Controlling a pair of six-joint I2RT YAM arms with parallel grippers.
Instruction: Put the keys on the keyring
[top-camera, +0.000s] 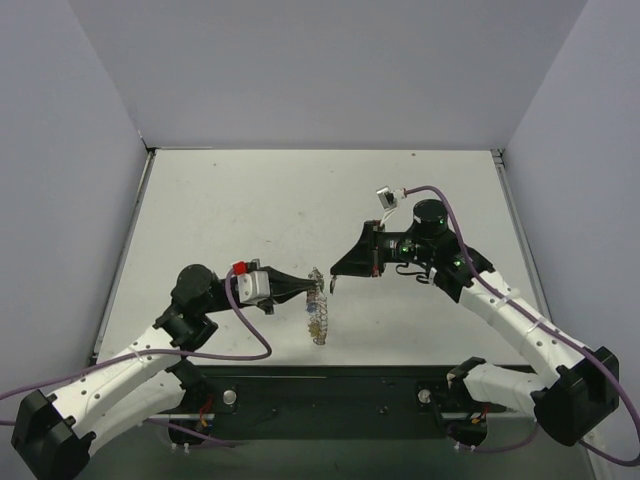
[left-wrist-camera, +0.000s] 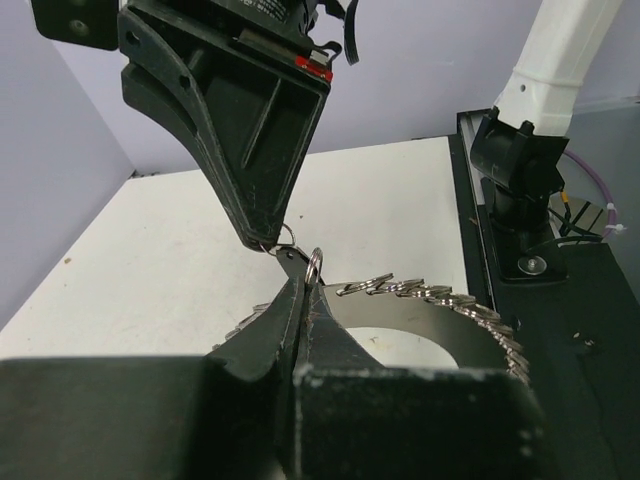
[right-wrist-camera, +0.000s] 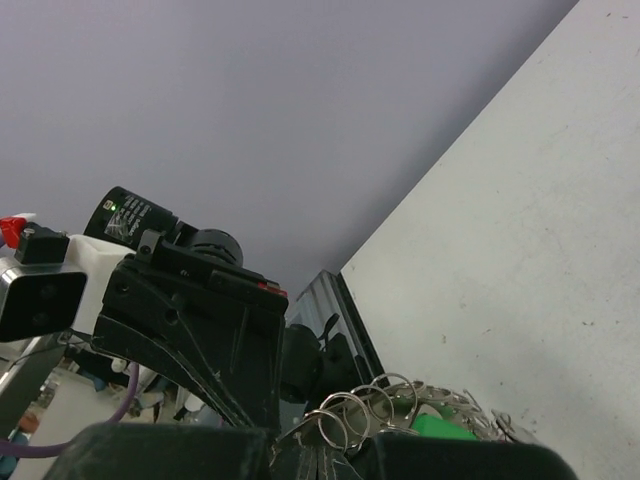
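Left jaws clamp big silvery bumpy-rimmed metal keyring (left-wrist-camera: 432, 293) above white bench (top-camera: 230, 200); right jaws pinch separate small key by its wire loop (left-wrist-camera: 284, 238).

**A:** Is there any lettering here you can actually read?

**B:** None. In the left wrist view, at twelve o'clock, there is a short strip of white print on the black angular plastic housing (left-wrist-camera: 240, 90) of the right gripper (left-wrist-camera: 263, 238). The frame edge cuts it off, and it is too small to read.

**A:** And the right wrist view?

**B:** At nine o'clock, the black cylindrical motor casing (right-wrist-camera: 135, 215) has tiny white characters beside a green light. They are blurred and illegible.

**A:** And from overhead?

**B:** The small red tag (top-camera: 240, 267) at eight o'clock shows no letters I can make out.
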